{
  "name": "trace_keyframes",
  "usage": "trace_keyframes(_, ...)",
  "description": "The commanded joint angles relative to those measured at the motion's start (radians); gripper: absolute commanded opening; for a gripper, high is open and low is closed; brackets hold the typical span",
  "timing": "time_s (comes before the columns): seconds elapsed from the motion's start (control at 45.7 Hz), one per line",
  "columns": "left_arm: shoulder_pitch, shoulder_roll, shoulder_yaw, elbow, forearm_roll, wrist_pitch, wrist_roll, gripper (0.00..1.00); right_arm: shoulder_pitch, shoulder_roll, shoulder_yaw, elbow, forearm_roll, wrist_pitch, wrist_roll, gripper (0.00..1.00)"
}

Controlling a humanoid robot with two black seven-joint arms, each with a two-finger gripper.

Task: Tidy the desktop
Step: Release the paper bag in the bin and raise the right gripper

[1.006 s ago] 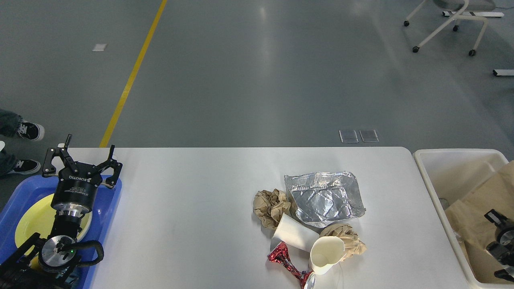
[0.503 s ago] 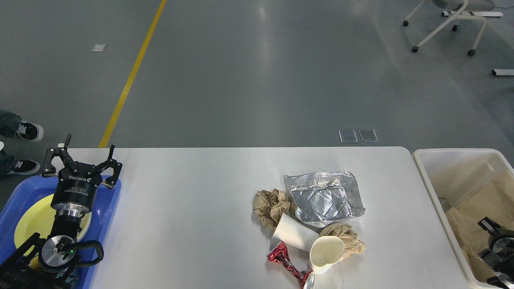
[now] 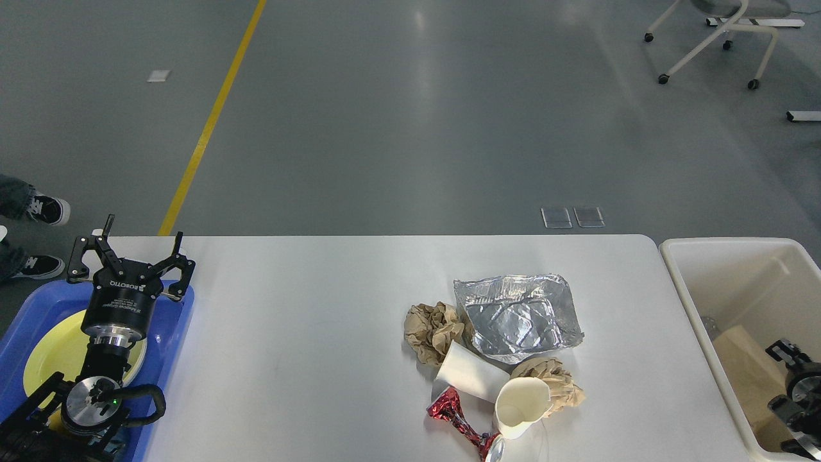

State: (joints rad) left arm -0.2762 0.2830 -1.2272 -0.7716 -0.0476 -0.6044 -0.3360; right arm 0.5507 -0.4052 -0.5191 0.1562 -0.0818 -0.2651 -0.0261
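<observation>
We are watching the brown paper sink lower into the cream bin at the right edge of the frame than a second ago, so one piece of rubbish looks delivered. Our right end effector is sitting over it, its fingers too dark to tell apart; our left end effector is hanging spread above the blue tray, lower left. The white-grey tabletop is filling the lower frame, with a foil wrapper, paper wads and paper cups waiting right of centre.

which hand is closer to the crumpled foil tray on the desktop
Right. The right hand sits over the cream bin, just right of the foil tray. The left hand is open above the blue tray, farther off across the desktop.
</observation>
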Motion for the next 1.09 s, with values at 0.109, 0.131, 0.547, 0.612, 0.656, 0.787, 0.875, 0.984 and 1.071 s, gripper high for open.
trace_keyframes(0.109,0.0,0.001,0.0,0.0,0.0,0.0,0.0,0.96,0.078,-0.058,-0.016,0.134,-0.027,0.023,-0.001,1.0)
trace_keyframes(0.131,0.0,0.001,0.0,0.0,0.0,0.0,0.0,0.96,0.1,-0.076,-0.018,0.158,-0.041,0.03,-0.001,1.0)
trace_keyframes(0.547,0.0,0.001,0.0,0.0,0.0,0.0,0.0,0.96,0.645,-0.28,-0.275,0.566,-0.288,0.444,-0.035,1.0)
trace_keyframes(0.612,0.0,-0.001,0.0,0.0,0.0,0.0,0.0,0.96,0.783,-0.28,-0.375,0.643,-0.28,0.53,-0.035,1.0)
trace_keyframes(0.656,0.0,-0.001,0.0,0.0,0.0,0.0,0.0,0.96,0.872,-0.277,-0.442,0.68,-0.277,0.59,-0.037,1.0)
trace_keyframes(0.787,0.0,-0.001,0.0,0.0,0.0,0.0,0.0,0.96,1.092,-0.231,-0.571,0.778,-0.276,0.769,-0.037,1.0)
trace_keyframes(0.875,0.0,-0.001,0.0,0.0,0.0,0.0,0.0,0.96,1.236,-0.193,-0.622,0.839,-0.276,0.897,-0.037,1.0)
trace_keyframes(0.984,0.0,-0.001,0.0,0.0,0.0,0.0,0.0,0.96,1.408,-0.149,-0.679,0.922,-0.271,1.082,-0.037,1.0)
trace_keyframes(1.071,0.0,-0.001,0.0,0.0,0.0,0.0,0.0,0.96,1.521,-0.118,-0.708,1.0,-0.23,1.179,-0.037,1.0)
